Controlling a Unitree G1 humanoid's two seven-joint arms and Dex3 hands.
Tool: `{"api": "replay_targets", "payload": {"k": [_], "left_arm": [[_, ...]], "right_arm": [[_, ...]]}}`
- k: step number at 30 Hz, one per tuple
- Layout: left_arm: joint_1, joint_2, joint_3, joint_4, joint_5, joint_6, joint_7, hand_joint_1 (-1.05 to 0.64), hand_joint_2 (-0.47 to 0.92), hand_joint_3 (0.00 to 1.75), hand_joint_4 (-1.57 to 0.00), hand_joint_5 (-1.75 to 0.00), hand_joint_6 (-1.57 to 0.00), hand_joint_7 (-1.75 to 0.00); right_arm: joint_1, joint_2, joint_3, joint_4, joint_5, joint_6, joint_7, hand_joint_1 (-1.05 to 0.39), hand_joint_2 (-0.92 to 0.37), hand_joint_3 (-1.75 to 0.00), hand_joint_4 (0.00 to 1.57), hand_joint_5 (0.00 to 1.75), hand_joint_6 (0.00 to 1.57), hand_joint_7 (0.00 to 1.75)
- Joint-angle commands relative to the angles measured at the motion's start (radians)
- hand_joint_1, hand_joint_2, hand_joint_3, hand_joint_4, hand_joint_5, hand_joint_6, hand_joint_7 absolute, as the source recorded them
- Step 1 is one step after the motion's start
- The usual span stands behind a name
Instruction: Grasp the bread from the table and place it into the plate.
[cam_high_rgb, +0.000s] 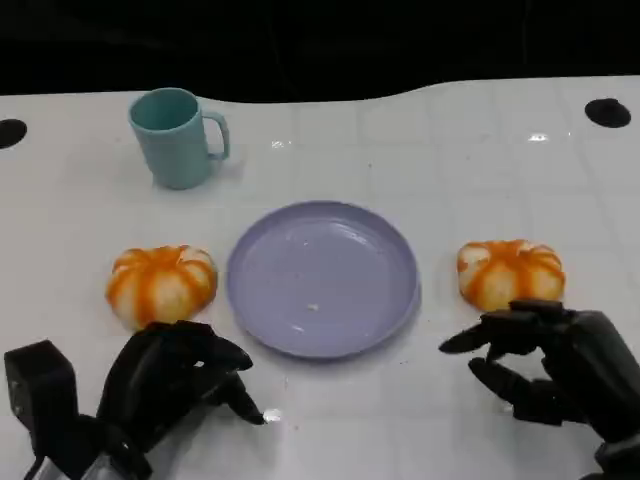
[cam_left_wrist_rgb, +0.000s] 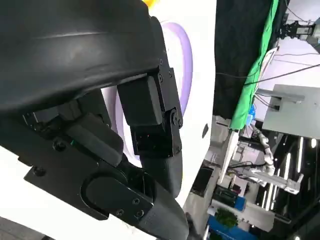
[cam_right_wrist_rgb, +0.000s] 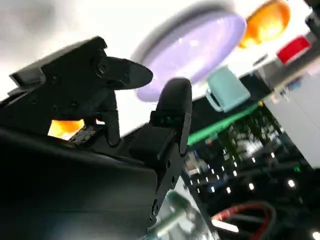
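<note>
Nearest the camera, both hands sat low over the table, neither holding anything. Left hand had fingers curled inward on nothing, clenched-looking, just short of the left bread, which lay beyond the back of the hand, apart from the fingertips. Right hand was released, fingers spread and hooked forward, tips very near the right bread (contact not clear from the head view; probably a small gap). In the right wrist view an orange patch showed under the fingers, so that bun lay close beneath the hand.

Between the two hands and a bit farther out was the plate, purple, holding just a few crumbs, no bread in it. Each bread sat just beside the plate rim, one on either side.

Farthest from the hands, past the left bread, stood a teal mug, upright.

Step judged: approach/pre-grasp, nothing lifted yet. Next move likely calls for the right hand to advance over its bread, close round it, lift and carry inward toward the plate.
</note>
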Motion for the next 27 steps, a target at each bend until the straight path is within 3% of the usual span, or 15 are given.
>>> {"api": "replay_targets", "payload": {"k": [1,10,16,23,27], "left_arm": [[-0.006,0.017,0.004,0.003,0.003,-0.011,-0.001,-1.05,0.75,0.0,-1.57,-0.56,-1.57,-0.17],[0.003,0.013,0.002,-0.013,0.0,0.0,0.0,-1.05,0.74,0.0,-1.57,-0.57,-1.57,-0.17],[-0.004,0.014,0.003,-0.003,0.0,0.002,0.001,-1.05,0.74,0.0,-1.57,-0.58,-1.57,-0.18],[-0.009,0.011,0.0,0.007,0.008,-0.019,0.004,-1.05,0.75,0.01,-1.57,-0.57,-1.57,-0.16],[-0.012,0.01,0.0,0.011,0.01,-0.013,0.009,-1.05,0.75,0.0,-1.57,-0.57,-1.57,-0.17]], "right_arm": [[-0.014,-0.037,-0.024,-0.033,-0.04,0.005,-0.074,-0.28,-0.89,-0.14,0.55,0.51,0.73,0.04],[-0.001,-0.064,-0.052,-0.124,-0.068,0.107,-0.083,-0.34,-0.9,-0.04,0.41,0.38,0.65,0.0],[-0.002,-0.103,-0.052,-0.205,-0.155,0.265,-0.087,-0.43,-0.89,-0.01,0.28,0.29,0.49,0.0],[0.015,-0.137,-0.029,-0.317,-0.172,0.438,0.055,-0.49,-0.86,0.0,0.12,0.25,0.33,0.0],[0.021,-0.143,-0.014,-0.375,-0.177,0.537,0.182,-0.52,-0.86,0.0,0.02,0.3,0.24,0.0]]}}
